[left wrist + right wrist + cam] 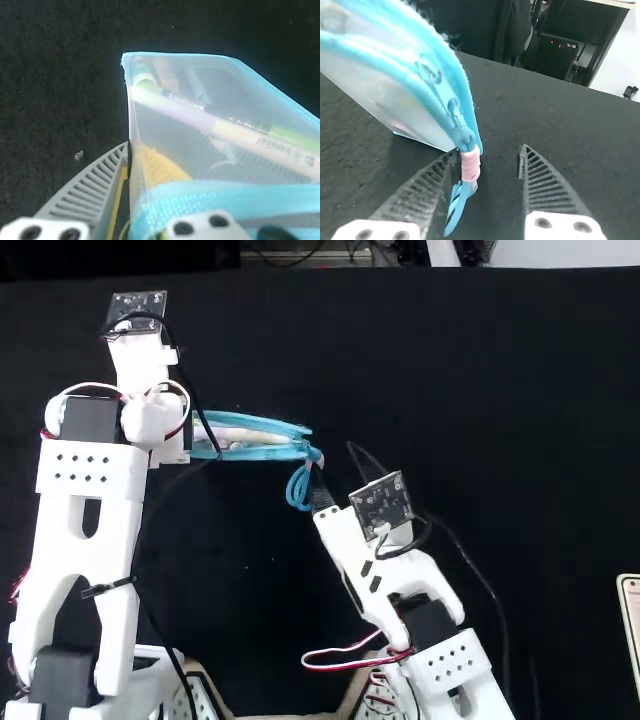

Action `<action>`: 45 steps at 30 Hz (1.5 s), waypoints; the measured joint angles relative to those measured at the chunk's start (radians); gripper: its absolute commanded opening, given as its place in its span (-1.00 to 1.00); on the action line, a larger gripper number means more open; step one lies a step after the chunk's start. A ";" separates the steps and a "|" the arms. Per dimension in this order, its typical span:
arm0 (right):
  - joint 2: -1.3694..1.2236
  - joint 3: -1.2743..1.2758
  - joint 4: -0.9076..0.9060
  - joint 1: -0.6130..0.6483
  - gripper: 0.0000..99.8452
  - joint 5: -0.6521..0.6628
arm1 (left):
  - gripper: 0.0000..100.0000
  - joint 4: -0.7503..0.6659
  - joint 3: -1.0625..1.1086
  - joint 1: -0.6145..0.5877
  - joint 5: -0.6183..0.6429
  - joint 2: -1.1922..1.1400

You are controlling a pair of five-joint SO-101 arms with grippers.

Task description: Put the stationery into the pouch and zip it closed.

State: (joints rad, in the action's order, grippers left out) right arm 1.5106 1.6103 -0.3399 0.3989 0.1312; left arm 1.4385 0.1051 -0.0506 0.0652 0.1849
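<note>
The pouch (pixel 255 438) is held on edge over the black table (pixel 500 390), one end clamped in the left gripper (pixel 188 443). Through its mesh wall a green-and-white marker (pixel 225 132) is seen inside. At the other end the blue pull cord (pixel 457 200) — threaded with a pink bead (pixel 470 166) — hangs within the right gripper (pixel 487 152), close against one finger (pixel 420 195). The jaws there are spread wide, with nothing grasped.
</note>
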 measured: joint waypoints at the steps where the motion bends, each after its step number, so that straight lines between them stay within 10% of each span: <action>1: 0.000 0.000 0.003 0.000 -0.62 0.000 | -0.94 0.000 0.000 0.000 0.000 0.000; 16: -0.051 0.086 0.241 0.048 -0.62 -0.038 | -0.94 0.000 0.002 0.000 0.000 0.000; 30: -0.615 -0.184 0.252 -0.003 -0.62 -0.049 | -0.94 0.000 0.002 0.000 0.000 0.000; 45: -0.391 -0.123 0.247 -0.009 -0.98 -0.048 | -0.94 0.000 0.006 0.000 0.000 0.000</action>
State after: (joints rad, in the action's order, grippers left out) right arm 1.1193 1.4876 -0.0928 0.3897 0.0836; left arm 1.4385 0.1112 -0.0506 0.0652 0.1849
